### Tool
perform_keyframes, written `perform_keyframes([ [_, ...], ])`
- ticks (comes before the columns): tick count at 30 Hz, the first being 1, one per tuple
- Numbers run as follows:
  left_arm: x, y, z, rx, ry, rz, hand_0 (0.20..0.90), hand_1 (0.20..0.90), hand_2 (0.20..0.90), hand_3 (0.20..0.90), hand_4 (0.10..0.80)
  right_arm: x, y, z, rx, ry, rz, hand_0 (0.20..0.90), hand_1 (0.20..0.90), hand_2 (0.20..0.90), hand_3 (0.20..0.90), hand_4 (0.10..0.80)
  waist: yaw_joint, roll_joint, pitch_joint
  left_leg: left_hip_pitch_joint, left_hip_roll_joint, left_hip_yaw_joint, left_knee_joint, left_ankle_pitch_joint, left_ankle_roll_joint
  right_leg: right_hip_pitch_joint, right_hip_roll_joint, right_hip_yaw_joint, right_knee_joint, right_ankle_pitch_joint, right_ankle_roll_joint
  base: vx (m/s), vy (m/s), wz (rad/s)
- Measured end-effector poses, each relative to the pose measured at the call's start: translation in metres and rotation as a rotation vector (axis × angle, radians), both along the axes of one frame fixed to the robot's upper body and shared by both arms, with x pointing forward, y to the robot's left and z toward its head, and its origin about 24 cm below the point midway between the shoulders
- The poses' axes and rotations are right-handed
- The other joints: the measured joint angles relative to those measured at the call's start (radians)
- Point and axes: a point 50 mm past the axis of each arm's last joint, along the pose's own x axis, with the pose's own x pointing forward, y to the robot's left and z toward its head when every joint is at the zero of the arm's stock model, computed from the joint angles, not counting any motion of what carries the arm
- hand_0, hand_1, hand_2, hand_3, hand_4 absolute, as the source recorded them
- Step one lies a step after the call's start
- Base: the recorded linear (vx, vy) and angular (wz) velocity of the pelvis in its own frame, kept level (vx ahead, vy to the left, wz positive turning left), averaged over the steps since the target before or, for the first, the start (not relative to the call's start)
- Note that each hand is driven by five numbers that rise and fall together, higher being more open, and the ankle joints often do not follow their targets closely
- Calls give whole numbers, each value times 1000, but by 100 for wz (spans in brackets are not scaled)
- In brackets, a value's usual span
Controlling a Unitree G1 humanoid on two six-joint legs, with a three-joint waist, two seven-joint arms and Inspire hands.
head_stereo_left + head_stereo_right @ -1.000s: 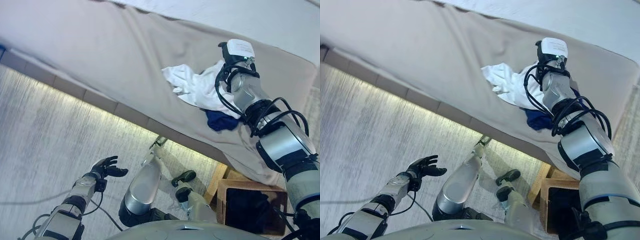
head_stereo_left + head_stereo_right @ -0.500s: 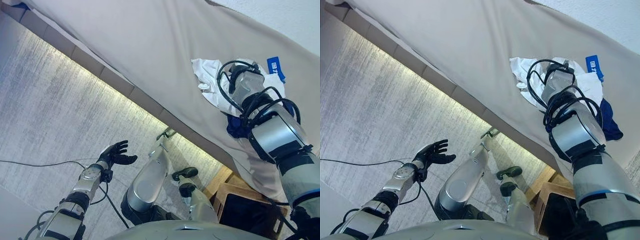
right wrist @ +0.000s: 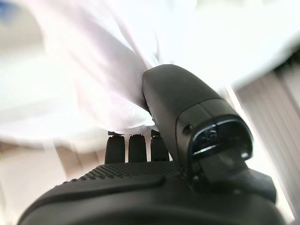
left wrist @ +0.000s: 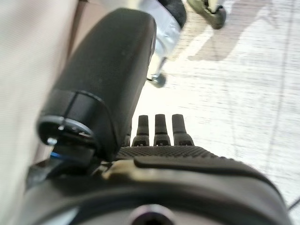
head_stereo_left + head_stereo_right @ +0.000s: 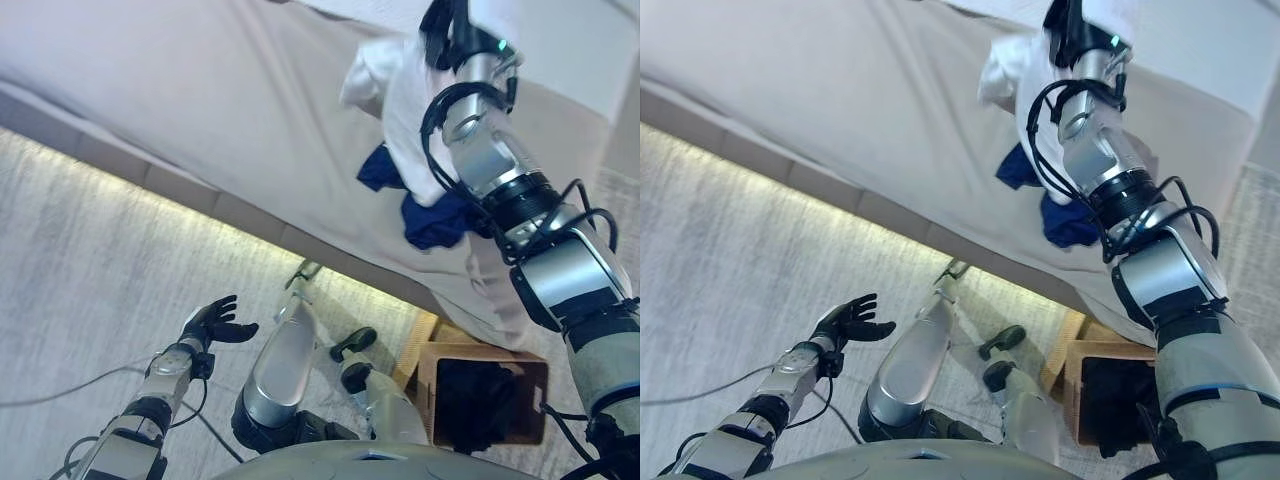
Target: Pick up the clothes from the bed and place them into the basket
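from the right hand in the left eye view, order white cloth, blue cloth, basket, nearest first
1. white cloth: gripped in the right hand, raised over the bed
2. blue cloth: lying on the bed, beside the forearm
3. basket: farthest, on the floor at lower right

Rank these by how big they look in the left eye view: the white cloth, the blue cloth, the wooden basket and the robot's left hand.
1. wooden basket
2. white cloth, near the basket in apparent size, partly hidden by the arm, so unsure
3. blue cloth, partly hidden too
4. left hand, plainly smallest

Right hand (image 3: 140,187) thumb and fingers (image 3: 129,147) pinching white cloth (image 3: 103,79) (fingertips hidden in it)
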Motion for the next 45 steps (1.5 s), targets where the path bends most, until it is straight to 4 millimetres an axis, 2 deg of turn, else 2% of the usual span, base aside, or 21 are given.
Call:
perform_keyframes([
  [3, -21, 5, -10, 12, 61, 8, 900, 900, 900, 900, 800, -37, -21, 29, -36, -222, -38, 300, 300, 300, 200, 100, -51, -6, -4, 72, 0, 51, 2, -14, 14, 62, 3, 45, -28, 26, -4, 118, 27, -43],
  [5, -35, 10, -15, 25, 110, 17, 900, 900, 900, 900, 800, -52, -35, 40, -40, -298, -75, 300, 300, 300, 200, 100, -87, -21, -28, 91, -3, 74, 2, -20, 18, 78, 1, 63, -43, 33, -3, 106, -5, -36],
  [6, -42, 13, -17, 37, 137, 16, 900, 900, 900, 900, 800, -55, -41, 40, -24, -323, -105, 300, 300, 300, 200, 100, -114, -38, -62, 86, 1, 89, 3, -27, 19, 66, 2, 75, -52, 40, -4, 133, -24, -40],
  [9, -47, 9, -23, 42, 187, 5, 900, 900, 900, 900, 800, -69, -59, 43, -39, -354, -158, 300, 300, 300, 200, 100, -157, -39, -104, 122, 4, 118, -8, -28, 18, 89, 3, 108, -68, 49, -11, 91, -61, -28],
  [11, -50, 6, -26, 52, 210, -13, 900, 900, 900, 900, 800, -72, -67, 37, -35, -345, -181, 300, 300, 300, 200, 100, -187, -37, -151, 147, 5, 132, -23, -28, 18, 109, 4, 114, -89, 53, -11, 32, -49, -24],
  [15, -62, -1, -35, 44, 272, -22, 900, 900, 900, 900, 800, -66, -78, 6, -51, -240, -206, 300, 300, 300, 200, 100, -248, -22, -253, 219, 12, 171, -80, -30, 16, 147, 6, 145, -117, 53, -12, 19, -62, -27],
  [17, -69, -3, -38, 45, 302, -29, 900, 900, 900, 900, 800, -64, -82, -8, -38, -189, -198, 300, 300, 300, 200, 100, -263, -14, -279, 253, 19, 199, -105, -30, 16, 153, 9, 170, -117, 53, -12, -3, -82, -38],
  [19, -81, -5, -43, 51, 357, -40, 900, 900, 900, 900, 800, -65, -95, -32, 8, -112, -205, 300, 300, 300, 200, 100, -297, 0, -324, 270, 24, 220, -124, -30, 16, 150, 11, 193, -120, 53, -12, -14, -62, -36],
  [23, -106, -13, -54, 32, 450, -45, 900, 900, 900, 900, 800, -68, -116, -69, 117, 19, -226, 300, 300, 300, 200, 100, -369, 51, -364, 331, 28, 276, -174, -23, 26, 151, 11, 253, -116, 53, -12, -26, -97, -44],
  [27, -124, -12, -58, 35, 514, -51, 900, 900, 900, 900, 800, -66, -125, -117, 288, 166, -207, 300, 300, 300, 200, 100, -422, 72, -382, 388, 42, 339, -212, -23, 26, 153, 24, 317, -112, 54, -12, 9, -131, -53],
  [29, -124, -10, -58, 44, 526, -60, 900, 900, 900, 900, 800, -67, -130, -147, 331, 272, -227, 300, 300, 300, 200, 100, -457, 75, -384, 403, 52, 362, -216, -24, 26, 152, 34, 339, -112, 56, -14, 37, -163, -34],
  [32, -120, -8, -56, 56, 527, -94, 900, 900, 900, 900, 800, -75, -142, -191, 351, 465, -262, 300, 300, 300, 200, 100, -484, 79, -387, 425, 67, 395, -217, -25, 27, 151, 47, 366, -100, 56, -14, 7, -148, -30],
  [34, -113, -10, -55, 66, 515, -131, 900, 900, 900, 900, 800, -78, -147, -212, 375, 546, -282, 300, 300, 300, 200, 100, -506, 89, -389, 428, 76, 418, -218, -26, 27, 132, 55, 383, -87, 56, -14, -85, -119, -30],
  [36, -106, -14, -55, 66, 508, -162, 900, 900, 900, 900, 800, -80, -152, -224, 384, 601, -305, 300, 300, 300, 200, 100, -524, 105, -388, 422, 78, 422, -218, -27, 27, 117, 57, 388, -74, 56, -14, -124, -88, -17],
  [38, -89, -21, -52, 70, 469, -218, 900, 900, 900, 900, 800, -83, -160, -232, 386, 640, -346, 300, 300, 300, 200, 100, -538, 133, -380, 406, 83, 438, -217, -26, 26, 82, 57, 394, -53, 56, -13, -229, -56, -12],
  [40, -69, -31, -47, 59, 407, -262, 900, 900, 900, 900, 800, -79, -165, -232, 383, 647, -372, 300, 300, 300, 200, 100, -538, 167, -364, 369, 86, 450, -216, -13, 24, 16, 53, 405, -15, 55, -13, -292, -47, -28],
  [44, -14, -63, -29, 20, 227, -344, 900, 900, 900, 900, 800, -60, -181, -199, 335, 589, -432, 300, 300, 300, 200, 100, -539, 256, -252, 251, 71, 476, -158, -2, 32, -152, 21, 409, 103, 43, -7, -328, -78, -23],
  [45, -1, -67, -22, 15, 173, -349, 900, 900, 900, 900, 800, -52, -181, -192, 335, 572, -447, 300, 300, 300, 200, 100, -538, 261, -219, 209, 65, 490, -120, -12, 31, -215, 4, 407, 161, 27, -17, -146, -123, -24],
])
